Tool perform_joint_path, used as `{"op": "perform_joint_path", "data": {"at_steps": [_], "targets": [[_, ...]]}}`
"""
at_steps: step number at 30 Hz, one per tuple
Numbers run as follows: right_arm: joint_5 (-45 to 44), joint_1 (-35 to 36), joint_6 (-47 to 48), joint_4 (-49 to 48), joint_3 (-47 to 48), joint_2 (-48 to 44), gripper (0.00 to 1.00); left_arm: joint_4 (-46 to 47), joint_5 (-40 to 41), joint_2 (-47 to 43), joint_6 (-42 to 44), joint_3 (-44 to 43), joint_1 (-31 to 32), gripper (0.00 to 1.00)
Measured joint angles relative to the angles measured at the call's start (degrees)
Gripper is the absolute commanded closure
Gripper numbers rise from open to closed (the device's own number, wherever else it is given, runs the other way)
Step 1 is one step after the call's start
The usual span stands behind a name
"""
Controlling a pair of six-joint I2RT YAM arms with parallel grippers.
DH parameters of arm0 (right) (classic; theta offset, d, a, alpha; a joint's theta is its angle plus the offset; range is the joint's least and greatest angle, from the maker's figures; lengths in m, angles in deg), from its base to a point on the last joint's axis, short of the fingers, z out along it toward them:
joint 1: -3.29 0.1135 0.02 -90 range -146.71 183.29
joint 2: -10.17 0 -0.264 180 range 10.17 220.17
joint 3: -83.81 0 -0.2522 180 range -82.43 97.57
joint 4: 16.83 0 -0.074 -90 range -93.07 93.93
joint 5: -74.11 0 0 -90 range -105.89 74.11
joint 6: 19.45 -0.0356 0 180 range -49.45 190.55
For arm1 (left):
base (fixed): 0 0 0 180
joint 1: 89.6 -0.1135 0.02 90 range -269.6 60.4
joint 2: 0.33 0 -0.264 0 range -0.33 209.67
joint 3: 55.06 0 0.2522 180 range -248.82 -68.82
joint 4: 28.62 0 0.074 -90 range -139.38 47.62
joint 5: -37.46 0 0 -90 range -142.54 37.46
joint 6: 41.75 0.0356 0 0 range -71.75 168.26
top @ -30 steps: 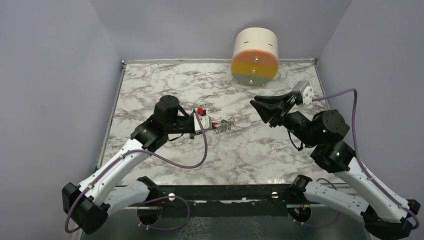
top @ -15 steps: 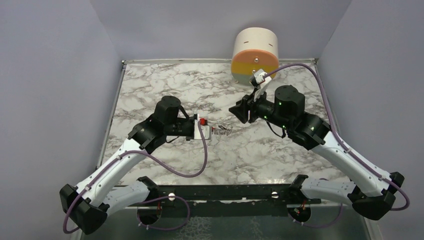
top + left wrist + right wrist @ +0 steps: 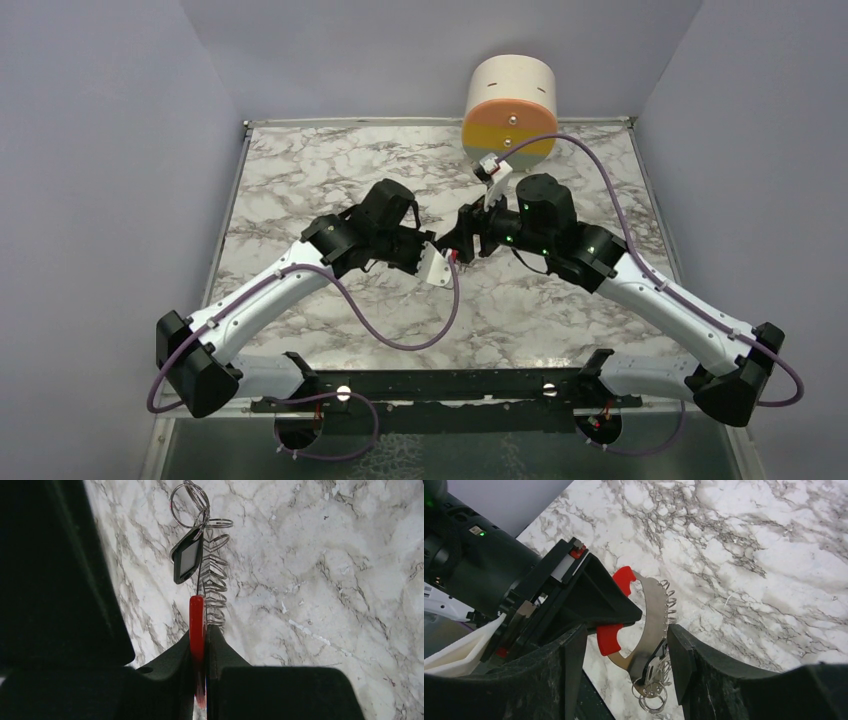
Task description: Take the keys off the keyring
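Faced nose to nose over the middle of the white-and-grey marbled tabletop (image 3: 300,170). Had the left gripper (image 3: 200,636) pressed together on the curved metal holder — pinching the bright red curved plastic head edge-on, with the silvery looped-wire strip (image 3: 216,575) running toward 12 o'clock just beside it. Showed the keyring (image 3: 186,559), a small dark rounded loop with a pale centre, at 11 o'clock off the red head, beneath two thin silver split rings (image 3: 189,500). Had the right gripper (image 3: 624,630) spread, fingers (image 3: 684,660) flanking the bunch at 3 and 9 o'clock — contact impossible to tell. Showed a cream cylinder (image 3: 510,115) with orange, yellow and grey bands at 1 o'clock.
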Motion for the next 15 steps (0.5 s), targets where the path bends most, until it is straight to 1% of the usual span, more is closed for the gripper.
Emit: {"op": "perform_joint_path", "data": {"at_steps": [3,10,13,15], "targets": [[0.63,0.0,-0.44,0.2,0.0,0.98,0.39,-1.53,1.29,-0.28,1.2,0.0,0.09,1.0],[0.63,0.0,-0.57,2.29,0.02,1.16,0.4,-1.6,1.64,-3.43,2.01,0.0,0.09,1.0],[0.66,0.0,-0.66,3.23,0.02,1.16,0.45,-1.57,2.23,-3.69,1.95,0.0,0.09,1.0],[0.79,0.0,-1.03,3.87,0.02,1.31,0.52,-1.57,2.78,-3.67,1.73,0.0,0.09,1.0]]}}
